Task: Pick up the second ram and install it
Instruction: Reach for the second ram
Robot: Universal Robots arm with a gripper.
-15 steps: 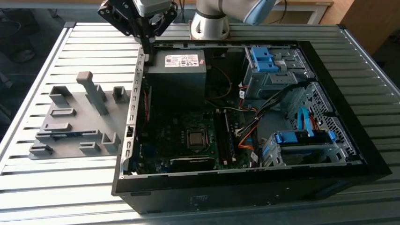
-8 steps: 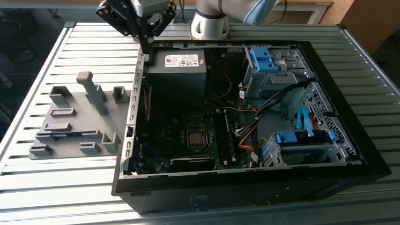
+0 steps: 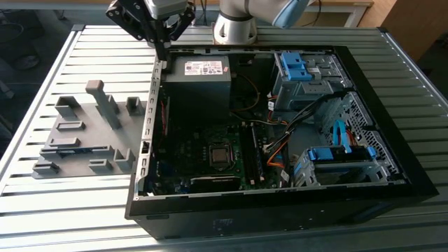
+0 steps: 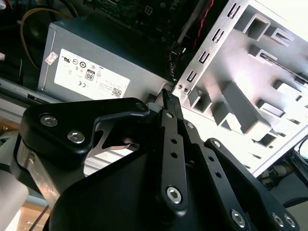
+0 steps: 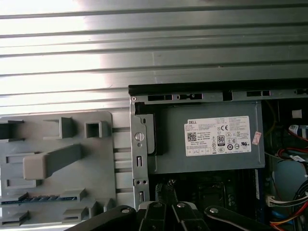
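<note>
Your gripper (image 4: 168,96) is sitting nearest the lens in the wrist views, its black fingers pressing together on nothing, hovering over the corner of the computer case (image 3: 280,212) beside the grey power supply (image 5: 207,137). The second ram (image 5: 38,198) is lying in the grey tray (image 5: 103,159) on the slatted table (image 5: 144,48), with the case's metal wall (image 5: 139,163) standing between it and the gripper.

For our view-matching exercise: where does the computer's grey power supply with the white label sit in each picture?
Exterior view: power supply in the case's corner by the gripper.
Second wrist view: power supply just beyond the gripper.
First wrist view: power supply in the case corner nearest the holder tray.
Shared landmark: the grey holder tray outside the case.
</note>
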